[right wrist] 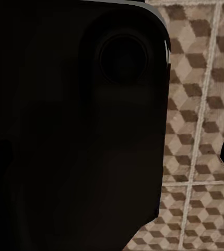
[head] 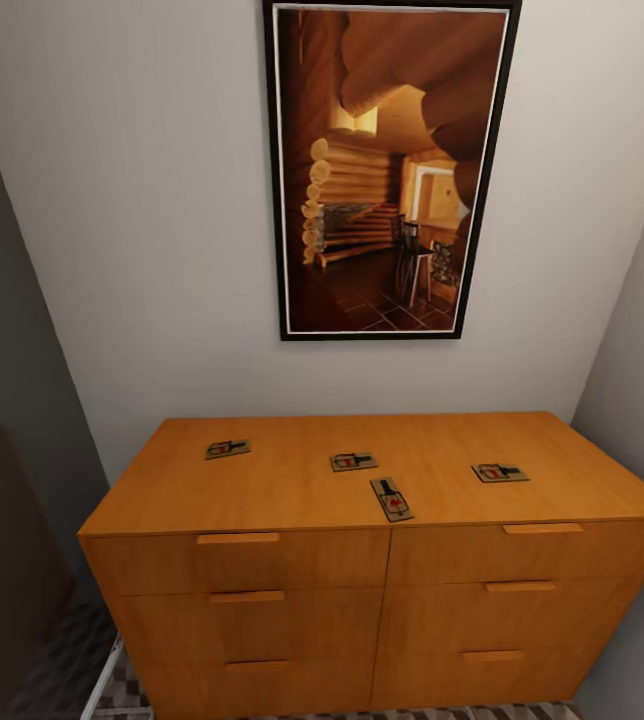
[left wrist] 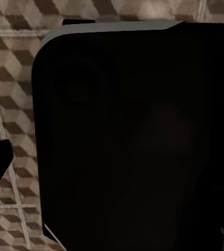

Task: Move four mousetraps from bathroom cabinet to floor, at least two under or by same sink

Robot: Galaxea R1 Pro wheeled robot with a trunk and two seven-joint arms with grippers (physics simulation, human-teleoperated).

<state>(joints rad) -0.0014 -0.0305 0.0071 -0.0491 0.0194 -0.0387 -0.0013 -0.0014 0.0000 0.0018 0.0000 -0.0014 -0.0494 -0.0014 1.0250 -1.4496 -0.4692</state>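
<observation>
A pale wall [head: 142,220] rises ahead, with a black-framed picture [head: 390,170] of a log interior hanging on it. Below stands an orange wooden dresser [head: 382,590] with two columns of three drawers, set in a corner between grey side walls. The floor [head: 92,670] at its foot is tiled in a brown and cream cube pattern, and the same tiles show in both wrist views [left wrist: 7,94] [right wrist: 200,136] beside a large dark rounded body [left wrist: 138,136] [right wrist: 75,125] that blocks most of each.

Four mousetraps lie flat on the dresser top, the middle two close together and the others well apart: one at the left [head: 227,449], one near the middle [head: 353,461], one close to the front edge just right of the middle [head: 391,499], lying lengthwise front to back, and one at the right [head: 500,472].

Both grippers' dark fingertips can be made out at the side edges of the wrist views, so I can tell that both are wide open and that neither holds anything.
</observation>
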